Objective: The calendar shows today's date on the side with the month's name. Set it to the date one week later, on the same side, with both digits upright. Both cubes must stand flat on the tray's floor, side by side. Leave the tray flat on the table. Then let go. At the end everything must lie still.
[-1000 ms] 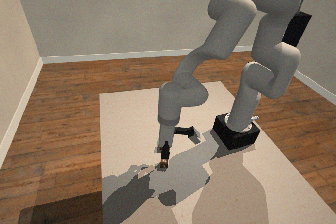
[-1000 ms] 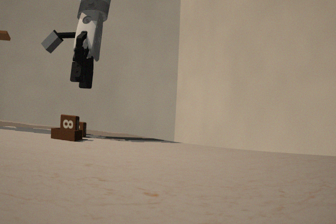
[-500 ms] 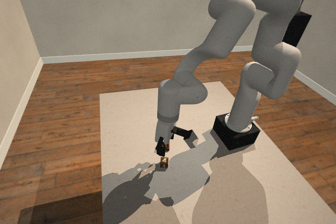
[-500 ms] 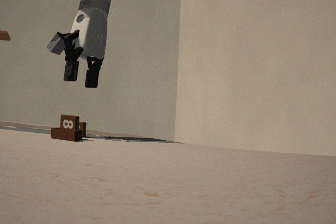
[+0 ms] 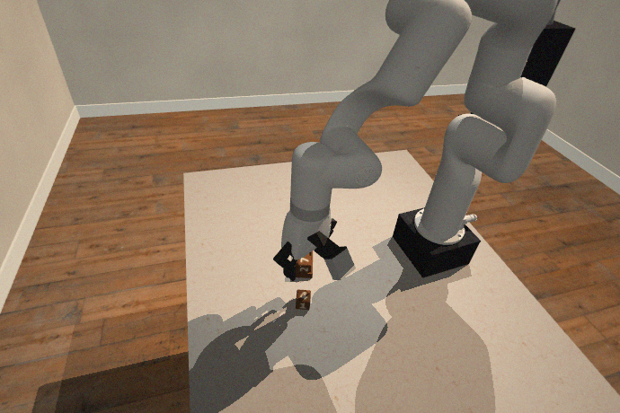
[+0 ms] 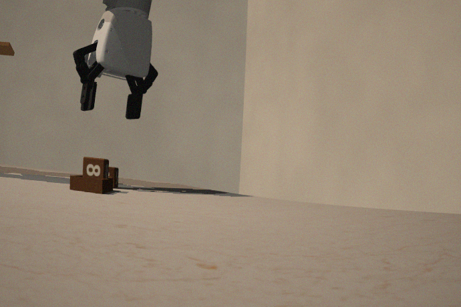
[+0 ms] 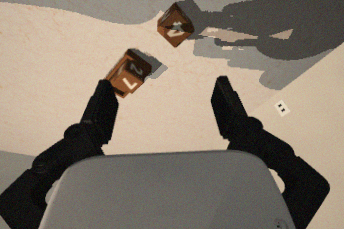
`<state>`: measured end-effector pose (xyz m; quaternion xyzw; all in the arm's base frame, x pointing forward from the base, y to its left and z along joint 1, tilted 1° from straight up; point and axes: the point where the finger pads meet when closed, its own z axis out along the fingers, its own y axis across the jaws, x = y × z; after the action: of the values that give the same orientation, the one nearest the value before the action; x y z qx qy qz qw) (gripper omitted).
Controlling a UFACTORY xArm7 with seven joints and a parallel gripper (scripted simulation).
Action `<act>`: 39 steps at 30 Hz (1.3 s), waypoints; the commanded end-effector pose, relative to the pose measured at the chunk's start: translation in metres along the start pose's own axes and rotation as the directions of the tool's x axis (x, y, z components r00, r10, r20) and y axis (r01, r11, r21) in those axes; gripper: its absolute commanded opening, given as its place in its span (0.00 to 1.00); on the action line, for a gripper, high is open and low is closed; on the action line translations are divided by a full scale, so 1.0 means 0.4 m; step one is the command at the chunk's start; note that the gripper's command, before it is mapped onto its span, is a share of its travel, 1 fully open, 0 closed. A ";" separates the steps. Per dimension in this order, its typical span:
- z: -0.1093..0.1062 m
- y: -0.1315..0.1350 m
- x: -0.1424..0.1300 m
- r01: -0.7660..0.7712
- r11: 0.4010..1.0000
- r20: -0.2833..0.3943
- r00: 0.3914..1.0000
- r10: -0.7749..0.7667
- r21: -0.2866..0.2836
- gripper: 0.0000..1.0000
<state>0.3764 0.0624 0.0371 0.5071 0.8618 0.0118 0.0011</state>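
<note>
So the gripper (image 5: 317, 268) (image 6: 111, 111) (image 7: 164, 90) is wide open with nothing in it, up above the table (image 5: 240, 228) (image 6: 230, 251) (image 7: 165, 116). One cube (image 5: 304, 268) (image 6: 95, 168) (image 7: 129, 82) sits in the tray (image 6: 91, 183), with an 8 on the face in the exterior view. The loose cube (image 5: 303, 299) (image 6: 115, 177) (image 7: 175, 25) is out on the table, near the tray but not in it.

What matters now is the angle. In the wrist view the loose cube lies ahead of the fingertips, between their two lines, and it's turned cornerwise to them. The trayed one is over by the left-hand finger in that view. If the loose one is next, I'd move out over it and twist the wrist to square up with its sides. Its digit is too murky for me to call, fwiw.
</note>
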 end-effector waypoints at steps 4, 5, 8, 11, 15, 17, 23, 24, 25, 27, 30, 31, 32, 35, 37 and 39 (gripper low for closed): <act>-0.003 -0.009 -0.015 -0.257 0.967 0.018 0.966 0.257 -0.001 1.00; -0.003 -0.011 -0.016 -0.284 0.959 0.018 0.959 0.284 -0.002 1.00; -0.003 -0.014 -0.020 -0.338 0.941 0.018 0.941 0.338 -0.003 1.00; -0.004 -0.019 -0.025 -0.438 0.899 0.018 0.899 0.438 -0.005 1.00; -0.004 -0.025 -0.031 -0.526 0.850 0.017 0.850 0.526 -0.007 1.00; -0.004 -0.028 -0.034 -0.576 0.818 0.017 0.818 0.576 -0.008 1.00; -0.004 -0.037 -0.043 -0.706 0.708 0.015 0.708 0.706 -0.010 1.00; -0.004 -0.038 -0.044 -0.727 0.687 0.015 0.687 0.727 -0.011 1.00; -0.004 -0.038 -0.044 -0.727 0.687 0.015 0.687 0.727 -0.011 1.00; -0.004 -0.039 -0.045 -0.738 0.674 0.015 0.674 0.739 -0.011 1.00; -0.004 -0.046 -0.052 -0.820 0.572 0.013 0.572 0.820 -0.013 1.00; -0.004 -0.048 -0.053 -0.835 0.550 0.013 0.549 0.835 -0.013 1.00; -0.004 -0.049 -0.054 -0.847 0.531 0.012 0.531 0.848 -0.014 1.00; -0.004 -0.054 -0.058 -0.891 0.453 0.011 0.453 0.891 -0.015 1.00; -0.004 -0.058 -0.062 -0.919 0.393 0.010 0.393 0.920 -0.015 1.00; -0.004 -0.061 -0.065 -0.941 0.339 0.009 0.339 0.941 -0.016 1.00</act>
<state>0.3676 0.0316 0.0370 0.8783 0.4780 0.0117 -0.0057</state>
